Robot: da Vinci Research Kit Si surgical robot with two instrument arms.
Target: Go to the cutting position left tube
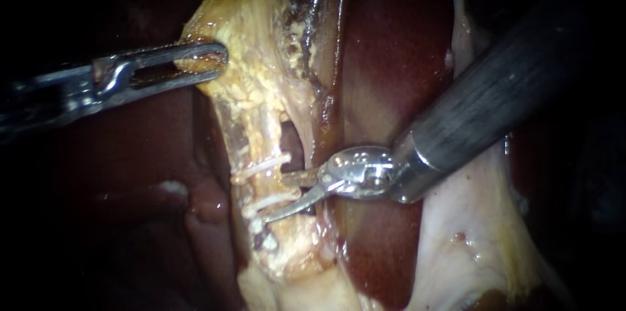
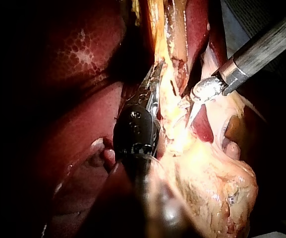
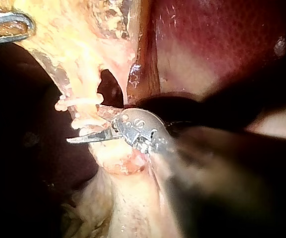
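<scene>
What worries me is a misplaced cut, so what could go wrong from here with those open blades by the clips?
1. The right instrument has its jaws open beside the two white clips on the left tube; closing off-line could strike a clip instead of the tube between them.
2. The left instrument grips the yellow tissue; if that grip slips, the tube may shift under the blades.

No legible text, label, brand, number or sign in any of the three views.
</scene>
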